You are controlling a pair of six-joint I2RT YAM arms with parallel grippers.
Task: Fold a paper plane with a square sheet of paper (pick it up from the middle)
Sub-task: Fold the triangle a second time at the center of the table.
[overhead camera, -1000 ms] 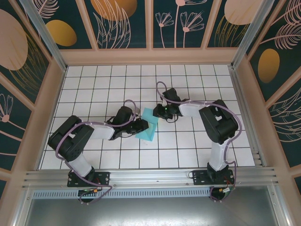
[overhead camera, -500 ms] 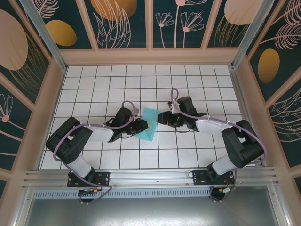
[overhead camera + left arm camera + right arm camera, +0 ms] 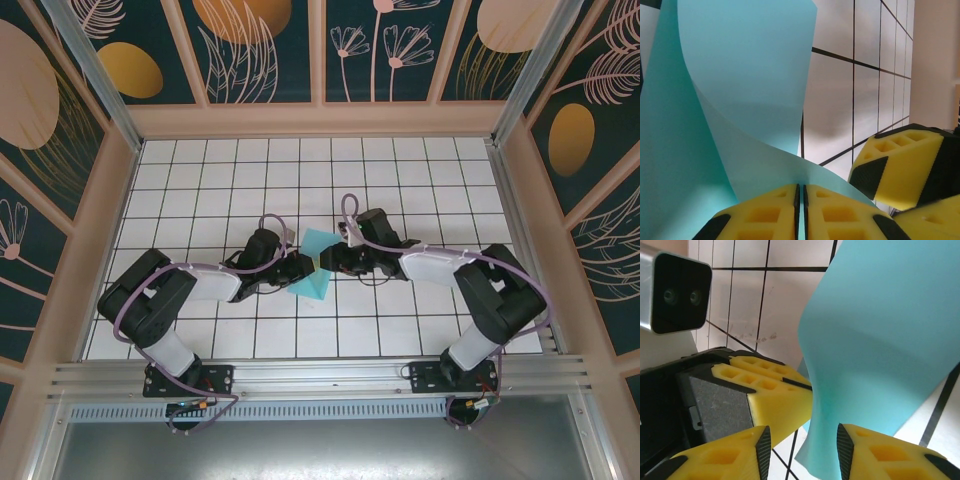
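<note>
Right tool [image 3: 323, 263] back astride the paper sheet [image 3: 313, 288]

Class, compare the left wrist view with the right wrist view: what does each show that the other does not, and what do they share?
Left wrist view: close up, the left claw shut on the square sheet of paper, which curls upward. Right wrist view: the right claw open with the sheet between its fingers, and a black two-lens camera at upper left. Shared: the light-blue sheet and the grid table.
</note>
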